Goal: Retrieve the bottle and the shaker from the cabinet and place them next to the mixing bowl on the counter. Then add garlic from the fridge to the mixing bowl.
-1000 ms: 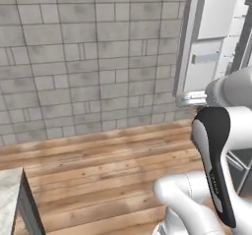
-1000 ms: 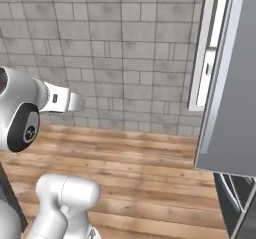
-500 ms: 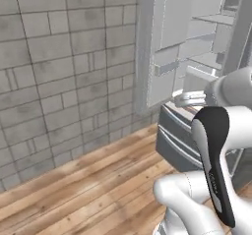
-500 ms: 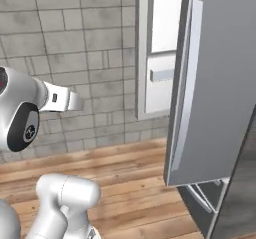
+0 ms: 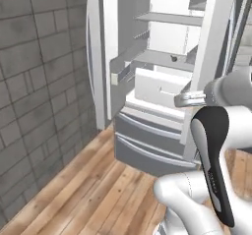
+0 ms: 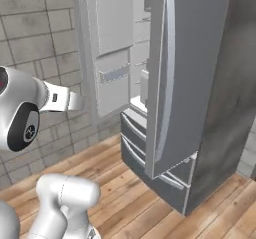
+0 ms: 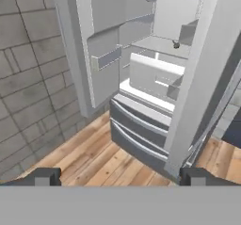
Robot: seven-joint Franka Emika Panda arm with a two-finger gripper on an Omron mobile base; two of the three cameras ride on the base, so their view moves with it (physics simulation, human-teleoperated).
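The fridge point(image 7: 150, 73) stands ahead of me with both upper doors swung open, and it also fills the middle of the left base view point(image 5: 162, 86). A small round item point(image 7: 176, 44) sits on a middle shelf, seen again as the same item point(image 5: 173, 58); it is too small to tell whether it is the garlic. My gripper point(image 7: 120, 177) is open and holds nothing, well short of the fridge and pointing at it. The bottle, the shaker, the mixing bowl, the cabinet and the counter are out of view.
The left door point(image 7: 106, 54) hangs open toward the grey brick wall point(image 7: 28, 78). The right door point(image 7: 207, 78) juts out toward me, shown edge-on as a tall grey door point(image 6: 170, 83). Below are two freezer drawers point(image 7: 136, 130), shut. Wood floor point(image 5: 98, 190) lies between.
The whole picture has swung from the brick wall round to the open fridge, so the base has moved. The arm keeps its pose and the gripper stays open.
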